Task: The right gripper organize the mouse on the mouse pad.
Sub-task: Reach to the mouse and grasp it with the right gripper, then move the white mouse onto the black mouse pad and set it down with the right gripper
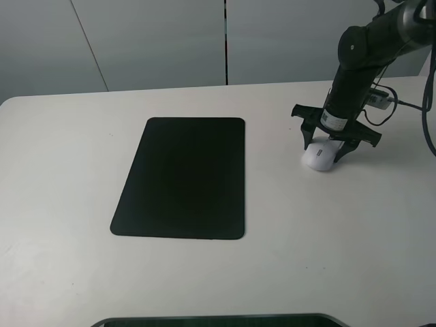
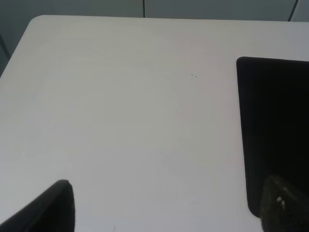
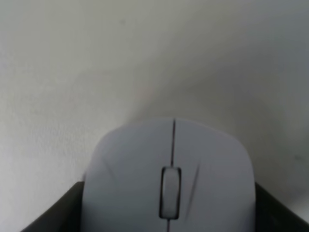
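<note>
The white mouse lies on the white table, well to the right of the black mouse pad. My right gripper comes down on it from above, one thin black finger against each side of the mouse. In the right wrist view the mouse fills the gap between the two fingers, scroll wheel facing up. The left gripper is open and empty above bare table, with the pad's edge beside it. The left gripper does not show in the exterior high view.
The white table reaches to a grey wall at the back. Black cables trail from the right arm at the far right. A dark curved edge shows at the table's front.
</note>
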You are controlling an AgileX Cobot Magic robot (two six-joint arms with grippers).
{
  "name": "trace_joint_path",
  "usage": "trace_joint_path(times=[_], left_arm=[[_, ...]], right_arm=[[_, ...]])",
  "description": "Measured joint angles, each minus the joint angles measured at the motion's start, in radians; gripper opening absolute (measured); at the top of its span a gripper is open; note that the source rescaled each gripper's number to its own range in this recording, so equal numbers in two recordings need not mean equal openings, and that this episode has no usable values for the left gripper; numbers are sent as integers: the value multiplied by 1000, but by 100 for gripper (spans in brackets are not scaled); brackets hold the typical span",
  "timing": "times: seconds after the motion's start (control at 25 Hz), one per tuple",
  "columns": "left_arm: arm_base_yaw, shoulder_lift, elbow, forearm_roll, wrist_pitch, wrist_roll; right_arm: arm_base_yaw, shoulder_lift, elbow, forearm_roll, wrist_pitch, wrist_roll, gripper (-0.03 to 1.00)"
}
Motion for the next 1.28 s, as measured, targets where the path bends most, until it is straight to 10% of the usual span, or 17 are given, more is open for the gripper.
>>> trace_joint_path(times=[0.44, 1.28], left_arm=[[0, 0, 0, 0, 0, 0], [0, 0, 0, 0, 0, 0]], right_arm=[[0, 0, -2, 6, 2, -33, 1], [1, -87, -190, 25, 278, -513, 1]])
